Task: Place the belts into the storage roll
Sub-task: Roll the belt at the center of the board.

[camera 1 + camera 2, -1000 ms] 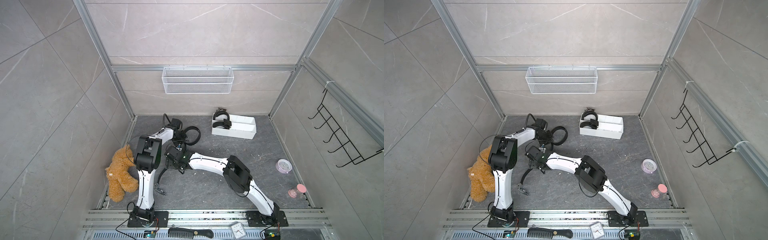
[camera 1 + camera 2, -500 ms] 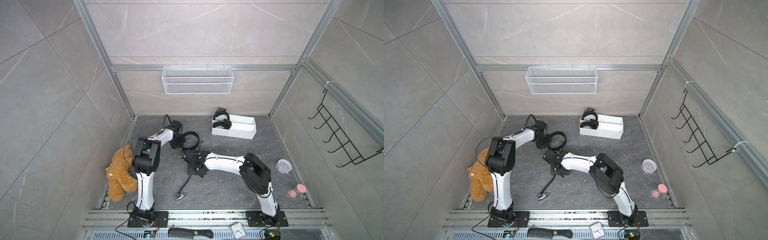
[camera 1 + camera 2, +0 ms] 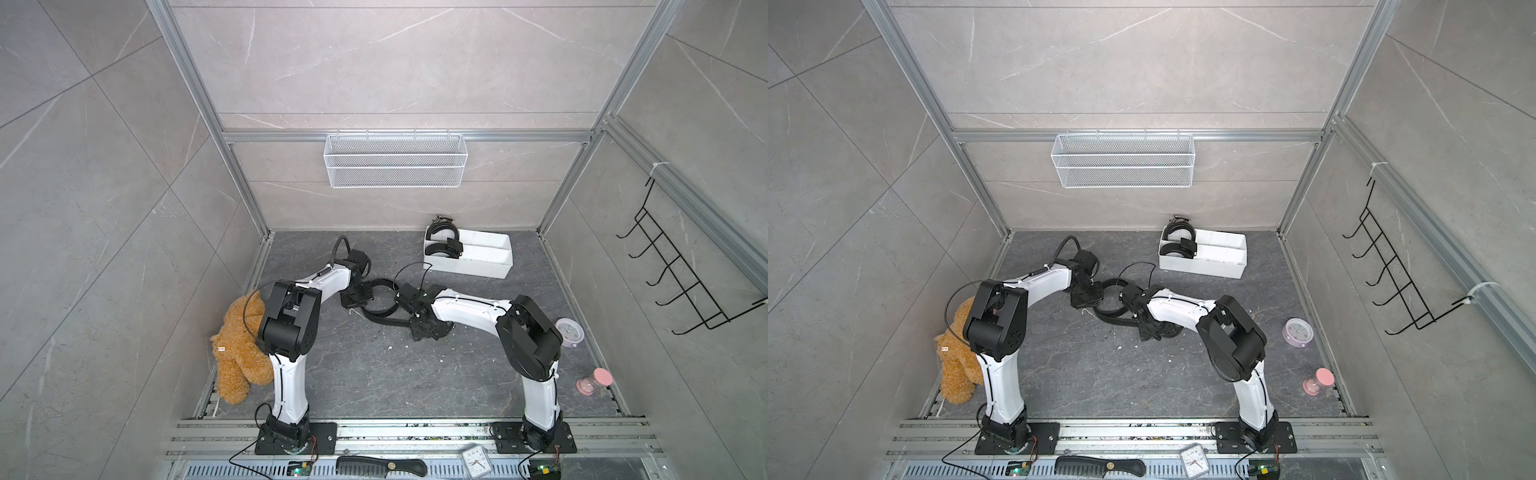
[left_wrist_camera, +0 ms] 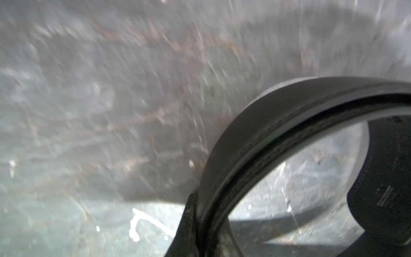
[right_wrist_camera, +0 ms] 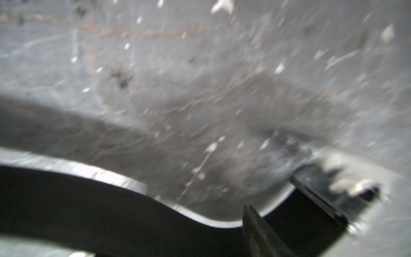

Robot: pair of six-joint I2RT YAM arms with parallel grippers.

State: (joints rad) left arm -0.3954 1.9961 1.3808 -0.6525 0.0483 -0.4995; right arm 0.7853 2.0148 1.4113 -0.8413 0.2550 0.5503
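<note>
The left claw (image 4: 200, 213) is pinched tight on a black belt (image 4: 255, 133), with its worn fingers (image 4: 189, 224) closed against either face of the strap. From the grip the belt sweeps away in a wide arc, and its rim looks two layers thick. Beyond lies a blurred grey marbled floor (image 4: 100, 100), with a white scuff (image 4: 138, 224) just beside the claw. Inside the arc sits a dark part (image 4: 391, 178) — too close to make out.
</note>
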